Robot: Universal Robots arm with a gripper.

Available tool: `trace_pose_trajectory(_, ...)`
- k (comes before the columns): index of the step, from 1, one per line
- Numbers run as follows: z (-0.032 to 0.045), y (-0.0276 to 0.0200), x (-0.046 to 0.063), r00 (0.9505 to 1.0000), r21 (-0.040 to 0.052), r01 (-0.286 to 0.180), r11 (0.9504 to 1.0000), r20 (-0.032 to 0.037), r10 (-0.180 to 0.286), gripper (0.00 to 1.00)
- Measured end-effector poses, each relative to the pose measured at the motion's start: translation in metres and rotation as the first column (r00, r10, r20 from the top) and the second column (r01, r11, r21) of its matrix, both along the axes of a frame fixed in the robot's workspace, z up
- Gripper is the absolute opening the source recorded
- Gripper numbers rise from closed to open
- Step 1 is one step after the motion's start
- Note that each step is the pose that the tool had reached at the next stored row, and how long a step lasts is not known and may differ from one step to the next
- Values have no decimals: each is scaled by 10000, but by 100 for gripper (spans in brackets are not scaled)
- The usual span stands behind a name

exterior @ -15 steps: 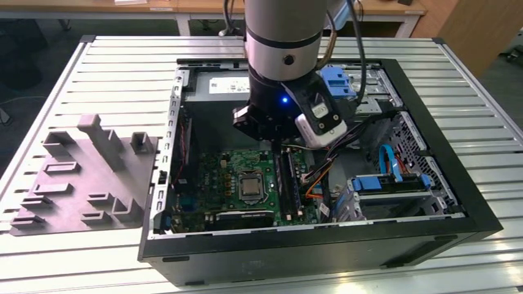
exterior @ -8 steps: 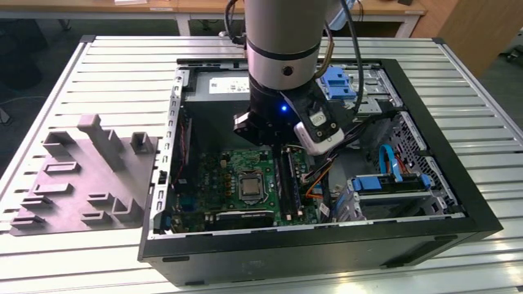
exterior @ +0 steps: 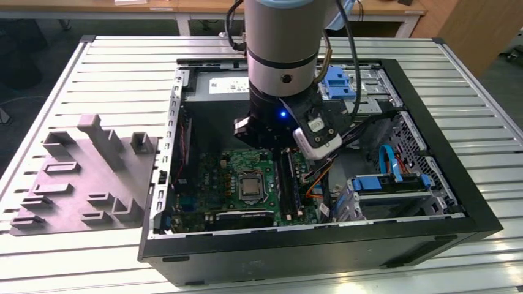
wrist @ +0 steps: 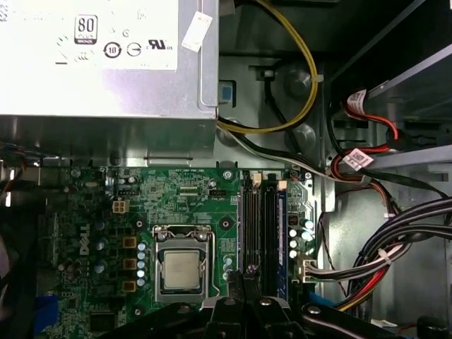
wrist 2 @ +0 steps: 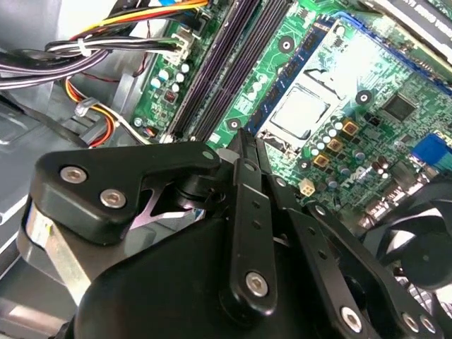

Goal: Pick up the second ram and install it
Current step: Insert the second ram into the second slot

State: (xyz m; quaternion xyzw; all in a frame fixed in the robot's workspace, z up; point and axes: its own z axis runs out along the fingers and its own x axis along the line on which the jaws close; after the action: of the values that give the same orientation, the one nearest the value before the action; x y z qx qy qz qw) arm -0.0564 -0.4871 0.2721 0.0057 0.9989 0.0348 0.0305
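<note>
An open computer case (exterior: 327, 251) is laid on its side on the table (exterior: 457, 67), with a tray (exterior: 82, 184) set just beside it at the exterior view's left. Inside the case, the motherboard (exterior: 237, 162) is laid flat, and the power supply (exterior: 217, 86) is placed behind it against the far wall. The memory slots (exterior: 288, 184) are found between the processor socket (exterior: 247, 185) and a bundle of cables (exterior: 315, 180), with drive bays (exterior: 392, 184) at the exterior view's right. The arm (exterior: 282, 61) is held above the motherboard.

Green motherboard (wrist: 191, 205), black memory slots (wrist: 259, 226), silver processor (wrist: 180, 270).
</note>
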Motion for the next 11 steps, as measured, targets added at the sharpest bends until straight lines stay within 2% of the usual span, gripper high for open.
trace_pose_trajectory(4,-43,-3,8,10000,0,6,10000,0,-6,11)
trace_pose_trajectory(11,-54,-3,24,10000,2,6,10000,0,-6,11)
